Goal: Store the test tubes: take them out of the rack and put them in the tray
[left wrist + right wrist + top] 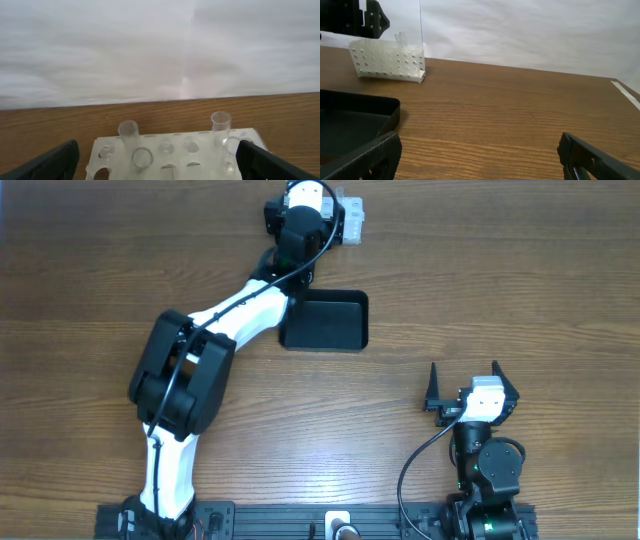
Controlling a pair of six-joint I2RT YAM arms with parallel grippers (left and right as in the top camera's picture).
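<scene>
A white test tube rack (pixel 175 150) stands at the table's far edge, also seen in the top view (pixel 351 222) and the right wrist view (pixel 387 62). Several clear test tubes stand upright in it, among them one (pixel 128 133) on one side and another (pixel 220 123) on the other. My left gripper (pixel 159 167) hangs open just above the rack, its fingers (pixel 50 162) spread wide and holding nothing. The black tray (pixel 325 320) lies empty a little nearer than the rack. My right gripper (pixel 466 376) rests open and empty at the near right.
Bare wooden table surrounds the tray and rack. A white wall rises just behind the rack. The left arm (pixel 235 315) stretches diagonally past the tray's left edge. In the right wrist view the tray's corner (pixel 390 112) lies to one side of the right gripper.
</scene>
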